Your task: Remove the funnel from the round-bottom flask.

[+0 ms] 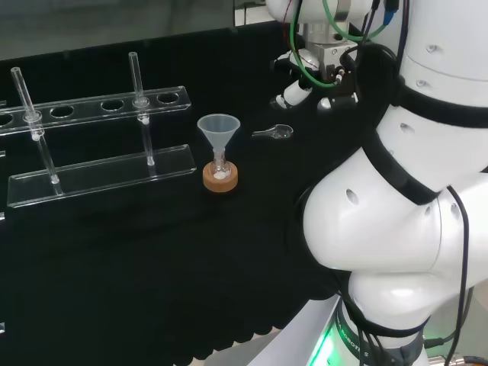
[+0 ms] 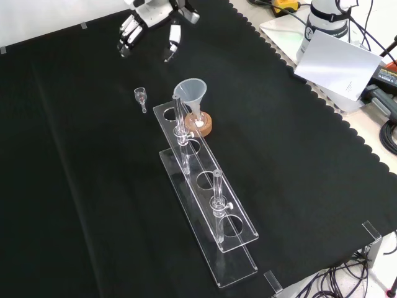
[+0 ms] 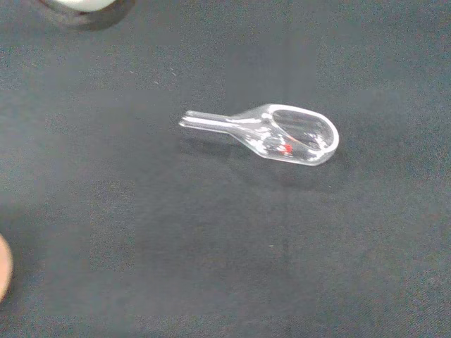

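A clear funnel (image 2: 190, 90) sat in a small round-bottom flask (image 2: 197, 121) on a cork ring (image 2: 205, 127), beside a clear tube rack (image 2: 239, 231) on the black worktop (image 2: 74, 205). The hand (image 2: 139, 25) hovered well apart above a small glass scoop (image 2: 141, 95), fingers relaxed and holding nothing

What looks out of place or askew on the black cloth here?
Little. A small clear glass scoop lies on its side on the cloth, apart from the rack. The clear plastic funnel sits upright in the flask on its cork ring; nothing spilled.
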Controlling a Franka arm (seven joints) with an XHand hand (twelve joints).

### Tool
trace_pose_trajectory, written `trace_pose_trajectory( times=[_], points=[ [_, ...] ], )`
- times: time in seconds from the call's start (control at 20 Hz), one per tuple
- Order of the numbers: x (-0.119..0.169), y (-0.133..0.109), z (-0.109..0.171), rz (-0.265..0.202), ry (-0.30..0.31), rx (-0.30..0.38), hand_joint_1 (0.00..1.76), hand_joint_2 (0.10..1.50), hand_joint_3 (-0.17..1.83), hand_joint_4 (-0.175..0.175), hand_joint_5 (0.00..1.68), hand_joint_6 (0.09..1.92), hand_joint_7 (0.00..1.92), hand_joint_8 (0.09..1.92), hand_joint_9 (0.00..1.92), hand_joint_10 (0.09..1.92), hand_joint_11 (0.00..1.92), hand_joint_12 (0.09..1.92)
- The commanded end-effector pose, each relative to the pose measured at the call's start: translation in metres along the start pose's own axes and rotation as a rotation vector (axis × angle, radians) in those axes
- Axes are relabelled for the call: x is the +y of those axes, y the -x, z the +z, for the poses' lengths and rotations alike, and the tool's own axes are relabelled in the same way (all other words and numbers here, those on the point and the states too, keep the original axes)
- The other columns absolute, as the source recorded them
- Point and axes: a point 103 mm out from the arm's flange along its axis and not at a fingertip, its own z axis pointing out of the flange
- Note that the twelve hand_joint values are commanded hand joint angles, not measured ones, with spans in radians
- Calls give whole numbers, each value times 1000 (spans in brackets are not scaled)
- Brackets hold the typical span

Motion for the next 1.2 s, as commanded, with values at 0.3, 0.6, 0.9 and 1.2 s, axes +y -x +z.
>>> trace_pose_trajectory(
  times=[0.3,0.6,0.9,1.2],
  points=[
    [-50,-60,-32,-14,11,-27,731,688,456,-7,320,87,191,627,435,648,271,1409],
    [-60,-83,-50,-38,-69,-29,675,683,452,-3,335,87,222,635,464,649,294,1416],
    [-58,-110,-52,-39,-256,-37,509,658,419,-7,324,87,217,635,481,649,343,1424],
    [-45,-131,-48,-23,-378,-50,410,690,247,-16,196,87,34,674,280,752,336,1437]
  ],
)
